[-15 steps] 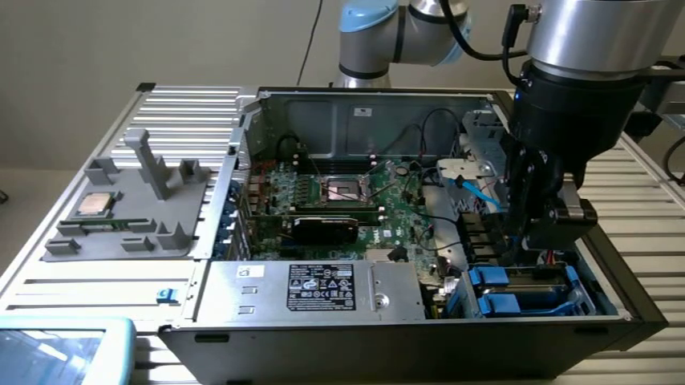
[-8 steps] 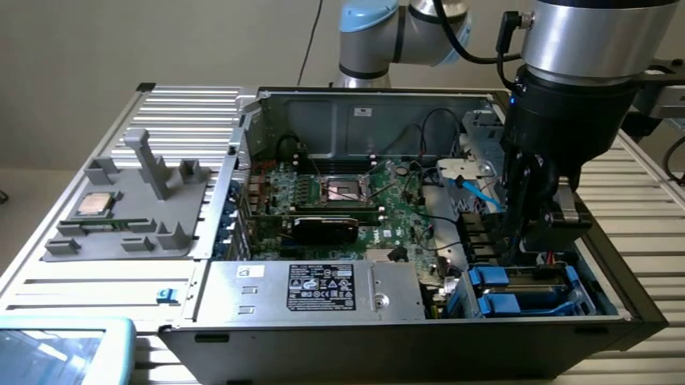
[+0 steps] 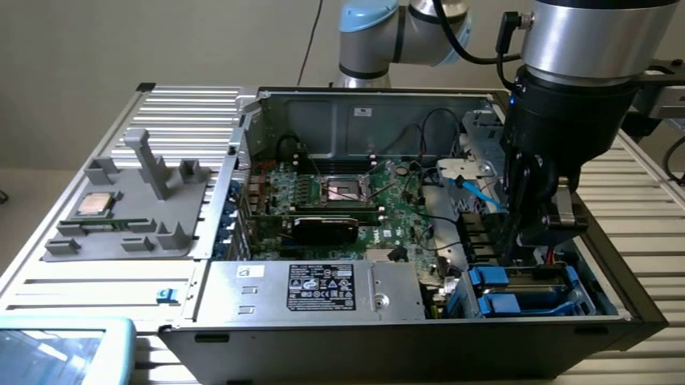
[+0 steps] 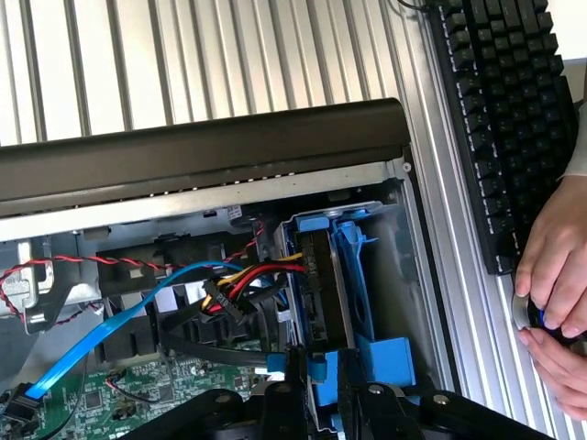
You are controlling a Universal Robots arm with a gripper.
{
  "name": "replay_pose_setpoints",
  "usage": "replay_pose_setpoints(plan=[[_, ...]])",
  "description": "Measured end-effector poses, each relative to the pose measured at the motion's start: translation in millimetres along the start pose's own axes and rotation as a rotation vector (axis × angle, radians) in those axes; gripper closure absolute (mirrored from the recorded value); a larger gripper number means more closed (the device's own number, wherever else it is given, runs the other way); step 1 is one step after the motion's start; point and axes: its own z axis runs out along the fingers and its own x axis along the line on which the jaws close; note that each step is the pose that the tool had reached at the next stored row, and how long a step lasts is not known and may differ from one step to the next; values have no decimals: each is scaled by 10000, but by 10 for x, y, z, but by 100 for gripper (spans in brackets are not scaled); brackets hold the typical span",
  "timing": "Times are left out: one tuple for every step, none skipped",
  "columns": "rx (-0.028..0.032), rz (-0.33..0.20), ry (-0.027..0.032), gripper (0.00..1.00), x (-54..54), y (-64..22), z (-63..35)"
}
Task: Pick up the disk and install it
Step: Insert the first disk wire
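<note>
The disk (image 4: 321, 275) stands on edge in the drive bay at the corner of the open computer case (image 4: 202, 147). I see its dark side and its bright blue bracket. My gripper (image 4: 321, 396) sits right over the disk's near end, at the bracket's blue tab (image 4: 316, 367). In the exterior view the gripper (image 3: 532, 241) reaches down into the case at the exterior view's right, just above the blue brackets of the bay (image 3: 503, 290). The bay walls hide the disk's label face.
Red, yellow and black power wires (image 4: 240, 280) and a blue data cable (image 4: 101, 325) run beside the bay. Nearby is the motherboard (image 3: 342, 200). A grey fixture holding a silver chip (image 3: 96, 204) lies left of the case. A hand on a mouse (image 4: 550, 275) and a keyboard (image 4: 504, 119) are outside the case.
</note>
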Motion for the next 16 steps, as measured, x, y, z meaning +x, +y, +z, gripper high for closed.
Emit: replay_pose_setpoints(plan=[[0, 0, 0, 73, 0, 0, 0], [0, 0, 0, 73, 0, 0, 0], [0, 0, 0, 73, 0, 0, 0], [0, 0, 0, 73, 0, 0, 0], [0, 0, 2, 73, 0, 0, 0], [2, 1, 12, 73, 0, 0, 0], [8, 5, 42, 73, 0, -1, 0], [17, 7, 87, 73, 0, -1, 1], [26, 9, 135, 73, 0, -1, 1], [36, 10, 189, 73, 0, 0, 0], [45, 13, 233, 73, 0, 0, 0], [52, 15, 272, 73, 0, 0, 0], [59, 18, 304, 73, 0, 0, 0], [66, 21, 337, 73, 0, 0, 0], [72, 24, 368, 73, 0, 0, 0], [78, 27, 400, 73, 0, 0, 0]])
